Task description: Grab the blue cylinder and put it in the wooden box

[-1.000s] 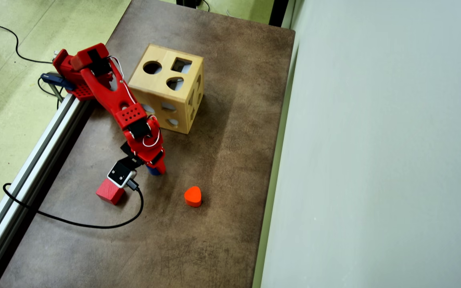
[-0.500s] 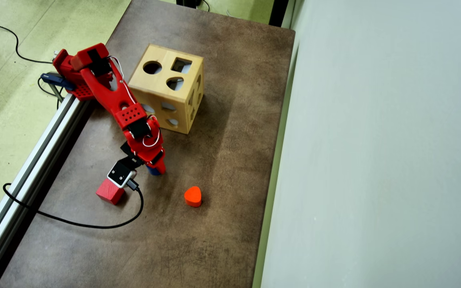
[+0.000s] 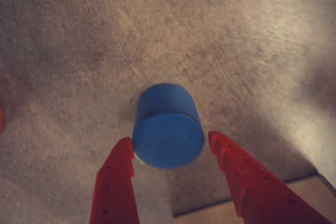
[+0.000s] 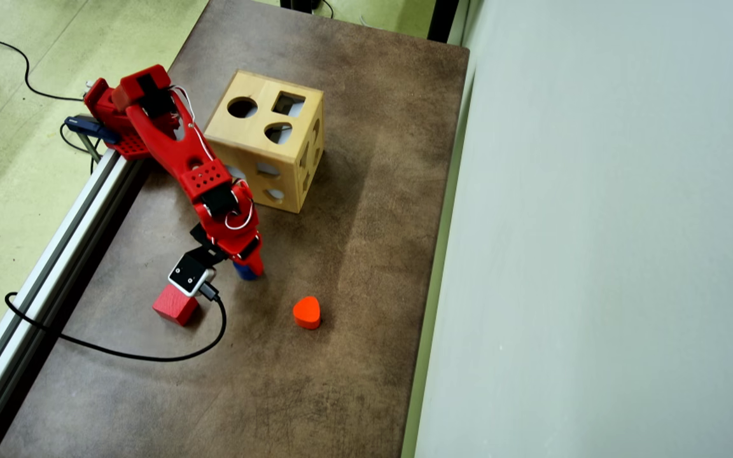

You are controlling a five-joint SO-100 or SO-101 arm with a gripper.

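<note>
Between the red fingertips in the wrist view, the blue cylinder (image 3: 168,132) sat gripped in the gripper (image 3: 169,146), one finger pressed to each side, above the brown table (image 3: 79,51). In the overhead view, the red cube (image 4: 175,305) lay just left of the gripper and the orange rounded-triangle block (image 4: 307,312) to its right. Farther up the table stood the wooden box (image 4: 265,147), apart from the cylinder.

The blue cylinder (image 3: 168,132) looks smooth and matt, the gripper (image 3: 170,148) is red plastic with small holes, the wooden box (image 4: 265,149) is pale smooth wood, and the table (image 4: 354,267) shows a mottled, matt brown surface.
</note>
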